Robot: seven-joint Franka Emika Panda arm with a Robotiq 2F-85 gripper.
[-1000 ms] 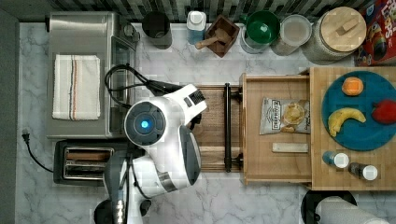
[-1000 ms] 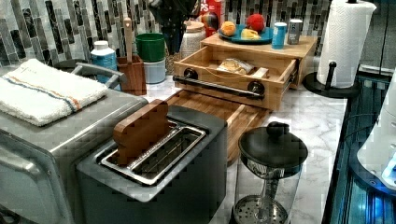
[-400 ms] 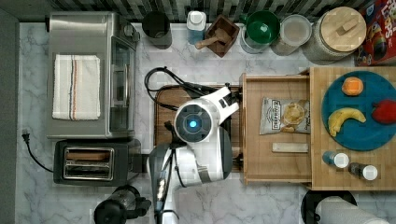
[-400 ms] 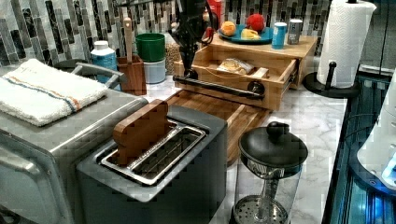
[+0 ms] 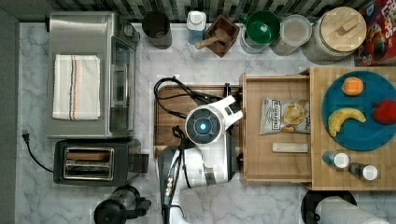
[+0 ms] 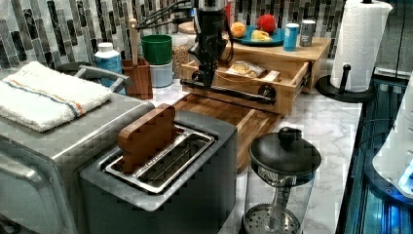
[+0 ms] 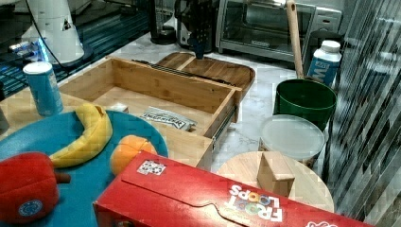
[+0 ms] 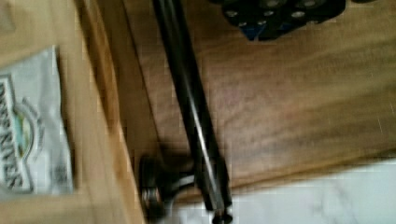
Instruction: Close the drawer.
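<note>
Drawer (image 5: pixel 275 163) pale wood, pulled open, black handle (image 6: pixel 229 90).

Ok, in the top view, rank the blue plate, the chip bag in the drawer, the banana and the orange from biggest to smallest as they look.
1. Blue plate, clearly the largest.
2. Chip bag.
3. Banana.
4. Orange, the smallest.

All four lie at about the same distance from the camera, so the order is fairly safe.
</note>
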